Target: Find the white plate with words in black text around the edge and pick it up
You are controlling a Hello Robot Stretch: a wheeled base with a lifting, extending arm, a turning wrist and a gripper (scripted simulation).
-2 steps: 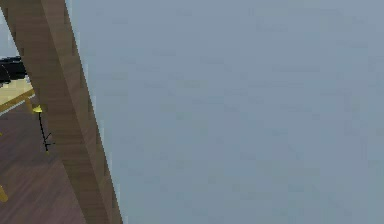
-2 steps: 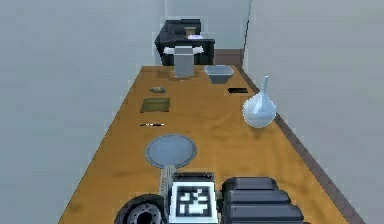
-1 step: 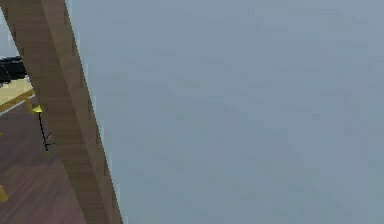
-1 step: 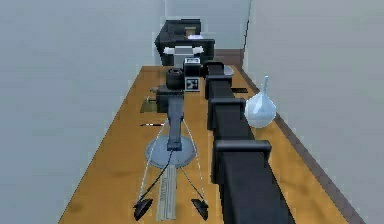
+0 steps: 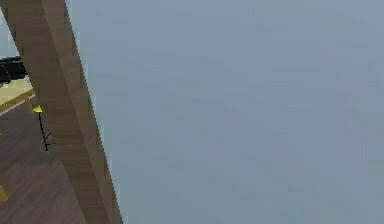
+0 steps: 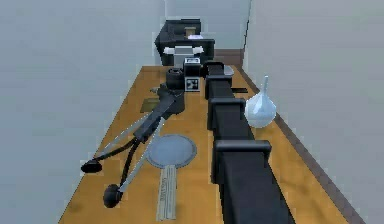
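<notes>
A round pale grey plate [image 6: 172, 150] lies flat on the long wooden table [image 6: 300, 175] in the arm side view; no lettering can be made out on its rim. My arm [image 6: 235, 150] runs up the table's middle as a dark bar with two marked white squares [image 6: 190, 82] at its end. From there the gripper [image 6: 103, 182] reaches down toward the table's left edge, just left of the plate. Only bare tabletop lies behind its fingertips [image 6: 92, 168], so it holds nothing.
A pale flask-shaped vase [image 6: 262, 108] stands right of the arm. A light strip [image 6: 168, 190] lies below the plate. A black box [image 6: 185, 35] sits at the far end. Grey walls flank the table. The forward view has a close grey wall [image 5: 250, 110], a wooden post [image 5: 65, 100] and dark floor [image 5: 25, 175].
</notes>
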